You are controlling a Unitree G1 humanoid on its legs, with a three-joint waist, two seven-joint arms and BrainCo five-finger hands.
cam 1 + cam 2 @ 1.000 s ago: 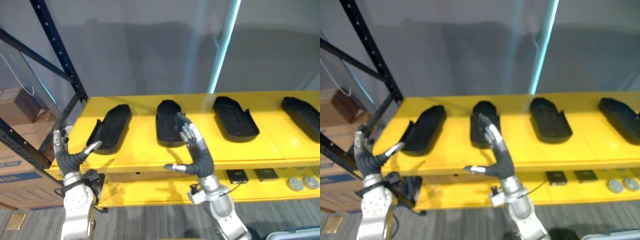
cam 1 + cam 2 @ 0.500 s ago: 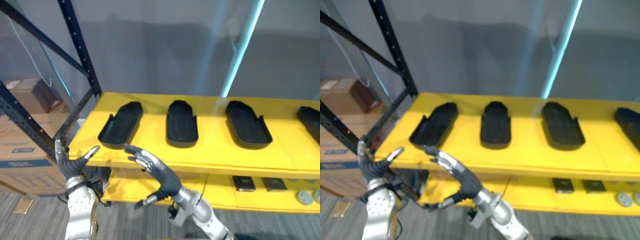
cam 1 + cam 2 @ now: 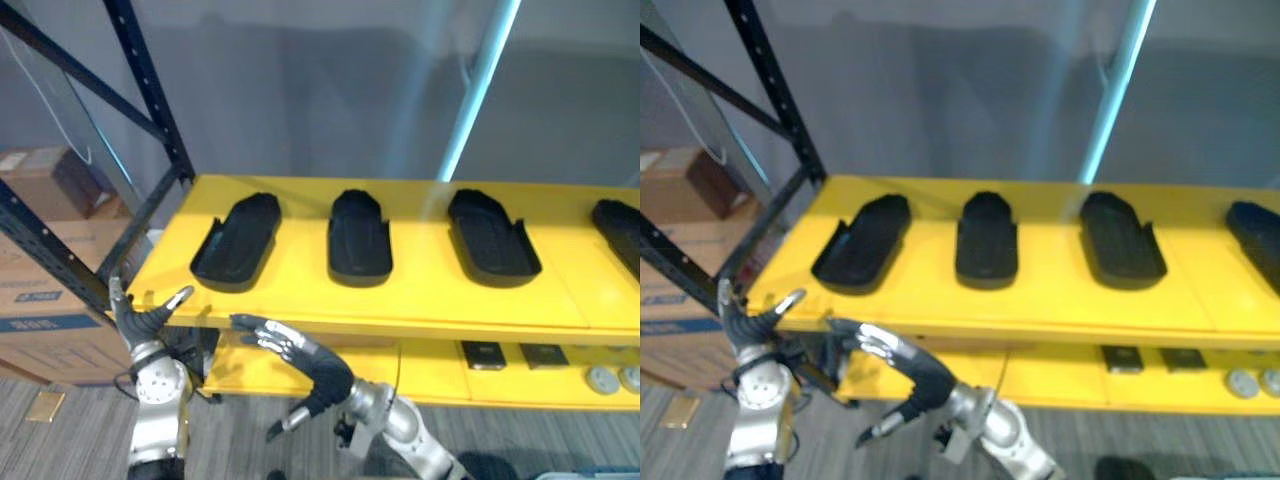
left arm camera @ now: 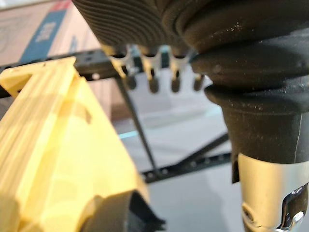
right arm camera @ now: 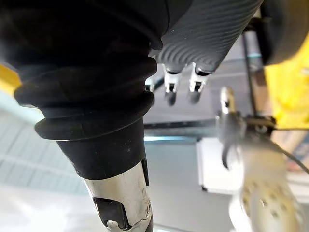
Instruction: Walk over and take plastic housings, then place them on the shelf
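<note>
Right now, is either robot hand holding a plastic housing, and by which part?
Nothing is held. The left robot hand and the right robot hand are open and empty; the plastic housings lie on the yellow shelf.

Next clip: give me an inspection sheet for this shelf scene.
Surface: yellow shelf, bare between items.
Job's things: four black plastic housings in a row on top, apart; rightmost cut by the view's edge.
Clutter: dark flat pieces and grey discs on the lower board.
Hands: left hand and right hand open, empty; left at the shelf's front left corner, right mostly below the front edge.
Cables: nothing seen among the housings.
Surroundings: black rack frame, cardboard boxes at left, light blue pole behind.
</note>
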